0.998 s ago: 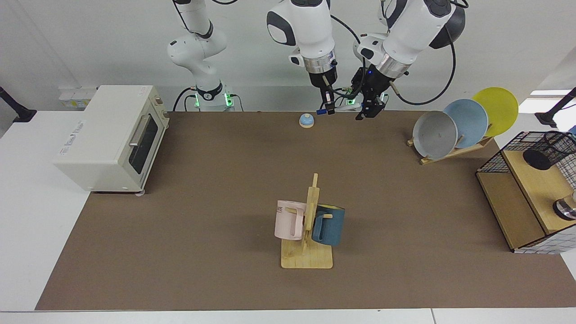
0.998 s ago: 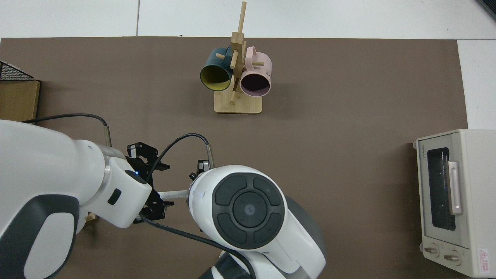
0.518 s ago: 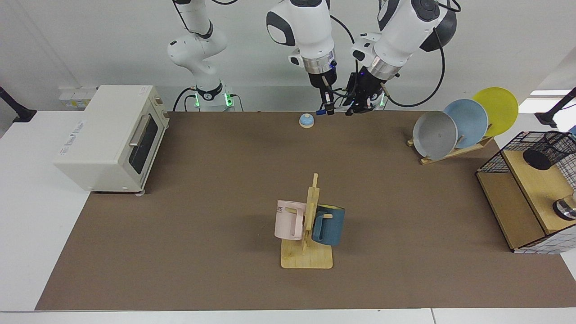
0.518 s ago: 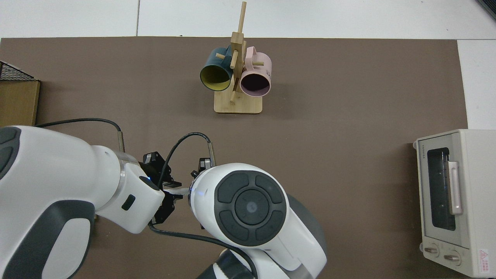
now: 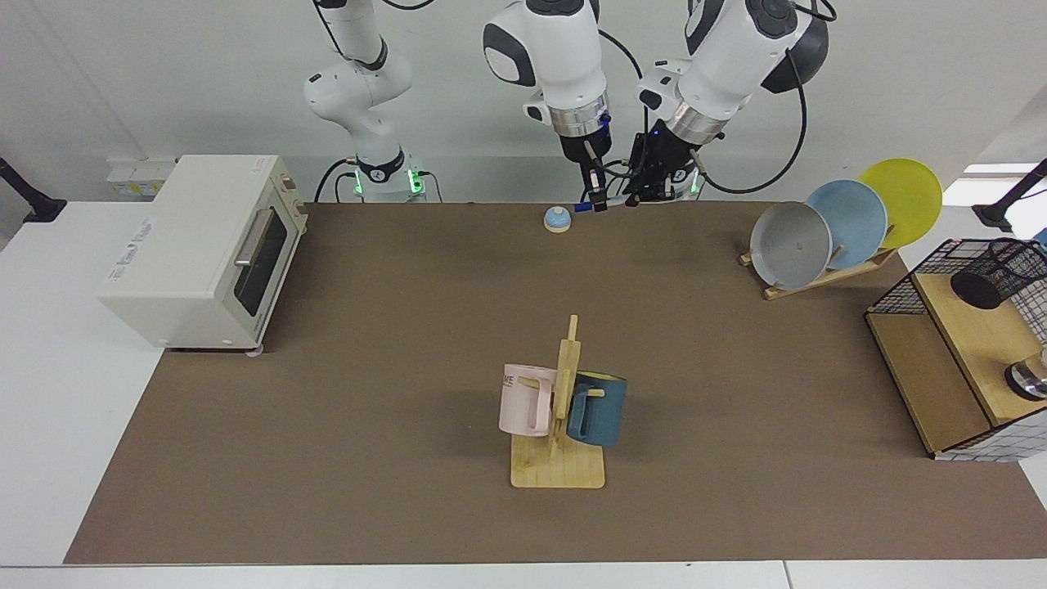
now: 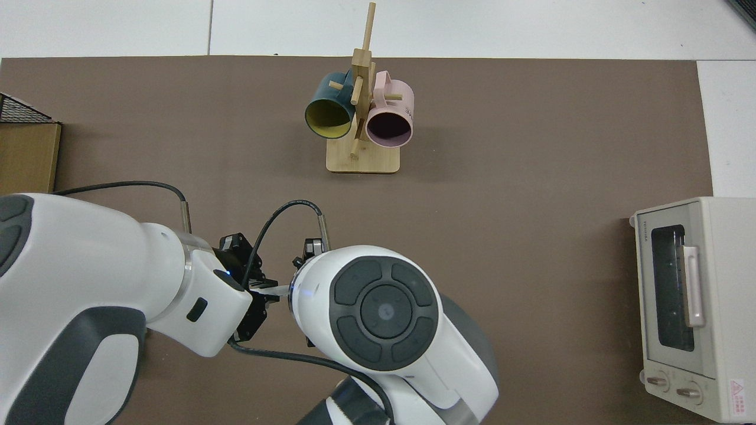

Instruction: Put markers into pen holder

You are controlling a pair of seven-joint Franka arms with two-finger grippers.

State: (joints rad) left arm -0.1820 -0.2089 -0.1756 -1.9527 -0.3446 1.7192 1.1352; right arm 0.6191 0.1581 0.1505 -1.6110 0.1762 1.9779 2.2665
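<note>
The slim white marker with a blue cap is being held level above the far edge of the brown mat, clamped in the right gripper, while the left gripper is being kept at its other end; whether that one is closed on it cannot be told. A small blue-domed bell is standing just beside them, and a wooden mug tree with pink and blue mugs well apart. The black wire-mesh pen holder is resting far off on the wooden shelf; in the top view it is cut off, and the marker's white barrel is largely being hidden by both wrists.
</note>
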